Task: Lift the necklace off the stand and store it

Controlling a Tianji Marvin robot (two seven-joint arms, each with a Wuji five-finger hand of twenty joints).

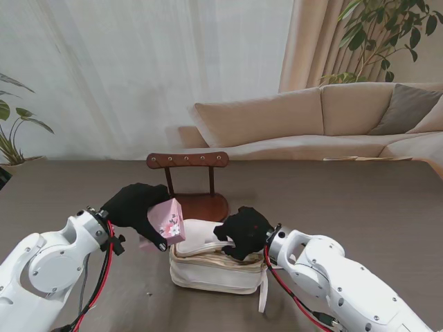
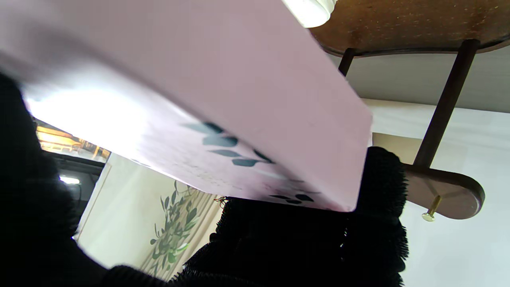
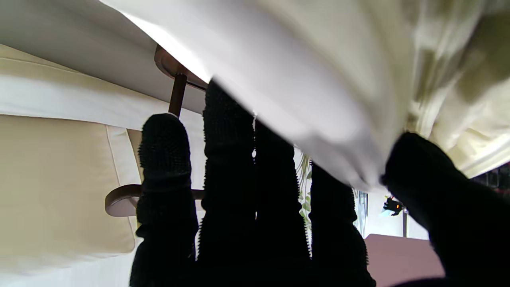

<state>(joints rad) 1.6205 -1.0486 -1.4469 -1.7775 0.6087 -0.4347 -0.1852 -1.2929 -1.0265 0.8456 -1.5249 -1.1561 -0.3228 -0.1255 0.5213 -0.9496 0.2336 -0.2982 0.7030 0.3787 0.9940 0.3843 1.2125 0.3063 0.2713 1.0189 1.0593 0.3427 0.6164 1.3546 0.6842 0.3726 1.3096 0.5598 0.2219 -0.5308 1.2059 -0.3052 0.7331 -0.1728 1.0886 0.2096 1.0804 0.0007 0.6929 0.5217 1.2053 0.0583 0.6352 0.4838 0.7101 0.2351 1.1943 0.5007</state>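
The wooden necklace stand (image 1: 188,173) stands on the table beyond both hands, and I see no necklace on its pegs. My left hand (image 1: 138,207) is shut on a pink flowered box (image 1: 168,221), tilted over the left end of a cream pouch (image 1: 216,266). The box (image 2: 223,99) fills the left wrist view, with the stand (image 2: 442,119) behind it. My right hand (image 1: 243,232) rests on the pouch's white flap (image 1: 201,234). In the right wrist view its fingers (image 3: 227,179) and thumb pinch that flap (image 3: 310,91).
A beige sofa (image 1: 325,121) runs along the far side of the dark table (image 1: 360,200). Potted plants stand at the far left (image 1: 10,131) and the far right (image 1: 387,34). The pouch's pull tag (image 1: 264,294) hangs near my right forearm.
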